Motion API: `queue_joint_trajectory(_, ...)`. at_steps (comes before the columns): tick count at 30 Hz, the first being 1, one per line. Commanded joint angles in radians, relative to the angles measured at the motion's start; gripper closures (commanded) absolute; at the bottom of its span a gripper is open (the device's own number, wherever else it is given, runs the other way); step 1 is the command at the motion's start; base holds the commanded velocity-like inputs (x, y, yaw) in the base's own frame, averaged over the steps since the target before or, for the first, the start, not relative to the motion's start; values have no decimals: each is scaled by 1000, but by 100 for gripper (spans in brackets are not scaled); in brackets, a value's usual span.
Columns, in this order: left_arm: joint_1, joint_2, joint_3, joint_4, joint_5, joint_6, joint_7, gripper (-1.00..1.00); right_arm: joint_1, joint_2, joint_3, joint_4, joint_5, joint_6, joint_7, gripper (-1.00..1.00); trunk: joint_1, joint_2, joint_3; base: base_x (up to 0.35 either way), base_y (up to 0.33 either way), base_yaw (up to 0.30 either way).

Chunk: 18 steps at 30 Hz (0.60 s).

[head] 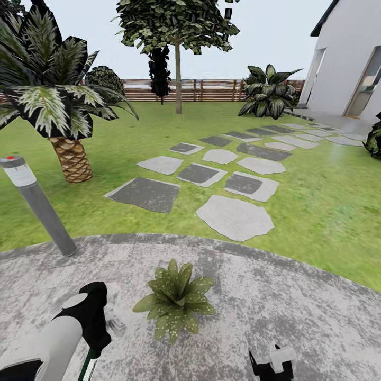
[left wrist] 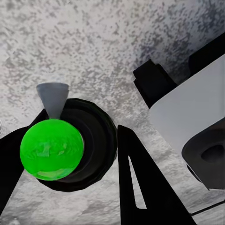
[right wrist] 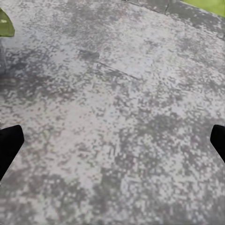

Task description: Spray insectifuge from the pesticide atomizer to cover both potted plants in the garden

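One potted plant [head: 174,299], a low rosette of speckled green leaves, stands on the round stone patio [head: 296,317] just ahead of me; its leaves cover the pot. My left gripper [head: 95,333] hangs low to the plant's left, and a thin green stem of the pesticide atomizer [head: 87,366] shows under it. In the left wrist view the atomizer's green bulb [left wrist: 51,149] and grey cone nozzle [left wrist: 53,97] sit between the black fingers [left wrist: 136,183] of the left gripper [left wrist: 82,123]. My right gripper [head: 272,365] is open over bare patio [right wrist: 112,117], fingertips [right wrist: 8,145] wide apart.
A grey bollard light [head: 39,206] leans at the patio's left edge, with a palm [head: 71,159] behind it. Stepping slabs [head: 233,217] lead across the lawn toward a white house [head: 349,63]. A tree [head: 178,79] and a brown fence [head: 211,91] stand at the back.
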Motion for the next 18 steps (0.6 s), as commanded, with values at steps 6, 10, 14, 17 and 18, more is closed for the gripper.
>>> queue_joint_trajectory(6,-4,2,7,-2,-9,11,-8,100,-1,3,-5,1,6,-3,1,-100,0,0,-1,0,2,-165)
queue_joint_trajectory(10,-5,6,8,-2,-8,11,-8,100,-1,5,-5,1,6,-3,1,-100,0,0,-1,0,20,-6)
queue_joint_trajectory(14,-8,-4,8,-2,-8,11,-8,100,-1,5,-5,1,6,-3,1,-100,0,0,-1,0,223,-2)
queue_joint_trajectory(17,-11,-5,9,-3,-8,11,-9,100,-1,5,-5,1,6,-3,1,-100,0,0,-1,0,292,-126)
queue_joint_trajectory(18,-11,-5,10,-3,-8,11,-9,100,-1,5,-5,1,6,-3,1,-100,0,0,-1,0,299,-239)
